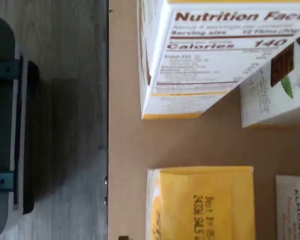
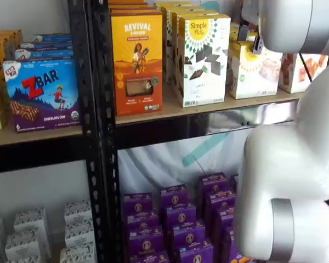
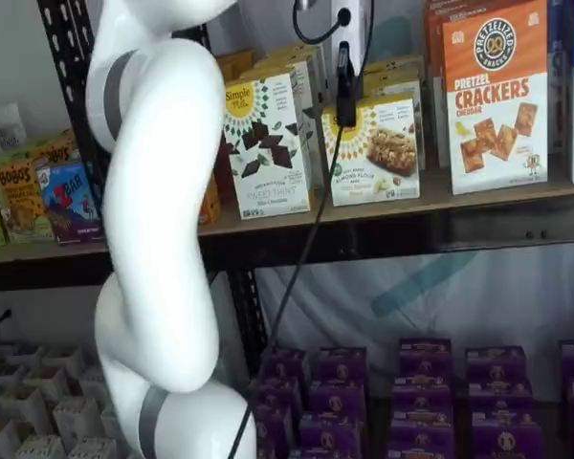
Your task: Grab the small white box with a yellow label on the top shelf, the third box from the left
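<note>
Clearly the small white box [image 3: 375,149] stands on the top shelf [image 3: 440,196], between a taller white carton [image 3: 265,143] with dark brown shapes and an orange crackers carton [image 3: 494,94]. The gripper [image 3: 345,91] hangs just above and in front of it — only dark fingers side-on with a cable beside them, so whether it is wide or narrow cannot be told.

The likeliest trouble, judging from this, is the tight spacing: the taller carton stands close on one side, and a finger coming down off-centre could catch its edge or nudge it. The box is light cardboard and may slide back rather than be gripped.

The shelf board is smooth tan wood — little friction. Purple boxes [image 3: 416,392] fill the level below.
</note>
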Robot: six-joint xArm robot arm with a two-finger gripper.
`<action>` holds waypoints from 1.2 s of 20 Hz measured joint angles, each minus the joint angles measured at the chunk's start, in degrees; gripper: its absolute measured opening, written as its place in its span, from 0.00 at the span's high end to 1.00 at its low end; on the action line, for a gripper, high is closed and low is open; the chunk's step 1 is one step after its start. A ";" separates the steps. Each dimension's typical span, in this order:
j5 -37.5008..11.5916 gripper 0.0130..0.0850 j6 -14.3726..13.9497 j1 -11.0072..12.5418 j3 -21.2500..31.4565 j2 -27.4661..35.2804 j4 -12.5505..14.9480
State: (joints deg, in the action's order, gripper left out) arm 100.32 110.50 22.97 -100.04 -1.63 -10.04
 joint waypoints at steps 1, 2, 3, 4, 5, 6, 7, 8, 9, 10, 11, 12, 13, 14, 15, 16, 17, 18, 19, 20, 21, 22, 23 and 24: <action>0.20 0.00 -0.05 -0.11 -0.15 0.16 0.31; 0.46 0.00 -0.10 -0.26 -0.33 0.35 0.71; 0.86 0.00 -0.16 -0.41 -0.57 0.60 1.14; 1.26 0.00 -0.21 -0.53 -0.75 0.82 1.49; 1.28 0.00 -0.23 -0.60 -0.70 0.83 1.70; 1.25 0.00 -0.26 -0.73 -0.56 0.80 2.03; 1.27 0.00 -0.28 -0.80 -0.49 0.80 2.23; 1.31 0.00 -0.33 -0.94 -0.36 0.77 2.59; 1.47 0.00 -0.38 -1.07 -0.30 0.78 2.91; 1.72 0.00 -0.43 -1.18 -0.19 0.78 3.18; 1.90 0.00 -0.48 -1.30 0.10 0.66 3.41; 2.00 0.00 -0.52 -1.39 0.38 0.50 3.59; 2.01 0.00 -0.56 -1.47 0.79 0.25 3.76; 1.92 0.00 -0.59 -1.55 1.27 -0.05 3.94; 1.70 0.00 -0.61 -1.62 1.83 -0.41 4.09; 1.50 0.00 -0.62 -1.66 2.30 -0.71 4.17; 1.26 0.00 -0.61 -1.66 2.82 -1.05 4.20; 1.09 0.00 -0.57 -1.64 3.27 -1.33 4.16; 0.86 0.00 -0.50 -1.55 3.79 -1.67 4.02; 0.72 0.00 -0.45 -1.47 4.09 -1.89 3.88; 0.65 0.00 -0.40 -1.41 4.37 -2.08 3.78; 0.58 0.00 -0.36 -1.38 4.69 -2.31 3.75; 0.54 0.00 -0.35 -1.36 4.79 -2.39 3.72; 0.44 0.06 -0.33 -1.33 4.99 -2.53 3.66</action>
State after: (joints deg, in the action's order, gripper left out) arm 100.76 110.18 21.64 -95.06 -4.16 -6.38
